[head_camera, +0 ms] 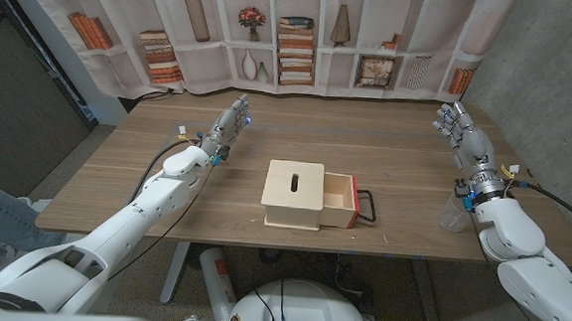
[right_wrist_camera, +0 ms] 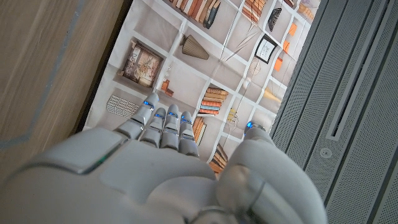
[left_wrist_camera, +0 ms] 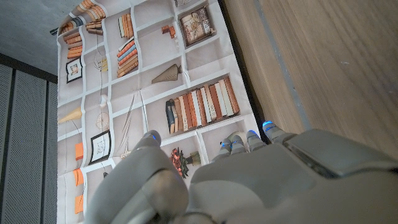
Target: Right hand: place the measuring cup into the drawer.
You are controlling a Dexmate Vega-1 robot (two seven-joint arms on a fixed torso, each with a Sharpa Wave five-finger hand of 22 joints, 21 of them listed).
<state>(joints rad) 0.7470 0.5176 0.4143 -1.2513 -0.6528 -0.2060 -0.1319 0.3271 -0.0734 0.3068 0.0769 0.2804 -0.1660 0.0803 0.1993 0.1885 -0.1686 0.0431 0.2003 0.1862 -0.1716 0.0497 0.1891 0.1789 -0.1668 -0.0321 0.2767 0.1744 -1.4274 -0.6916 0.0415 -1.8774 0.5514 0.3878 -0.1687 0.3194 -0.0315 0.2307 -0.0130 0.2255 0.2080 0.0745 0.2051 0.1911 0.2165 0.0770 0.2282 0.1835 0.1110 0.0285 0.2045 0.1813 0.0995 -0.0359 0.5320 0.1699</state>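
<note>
Leftmost, the left hand (head_camera: 226, 129) hovers empty, fingers extended. Mid-table sits the wooden box (head_camera: 294, 194) with its drawer (head_camera: 337, 199) pulled out. Farther right, the clear measuring cup (head_camera: 452, 213) stands near the table's (head_camera: 366, 146) edge beside the right forearm, and the right hand (head_camera: 461, 133) is raised, empty, fingers apart.

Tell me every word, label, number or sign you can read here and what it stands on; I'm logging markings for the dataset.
None can be read.
Book spines on the bookshelf backdrop: too small and blurred to read.
Framed pictures on the backdrop: no legible text.
Wooden box with its drawer: no lettering visible.
Measuring cup: any markings are too small to tell.
</note>
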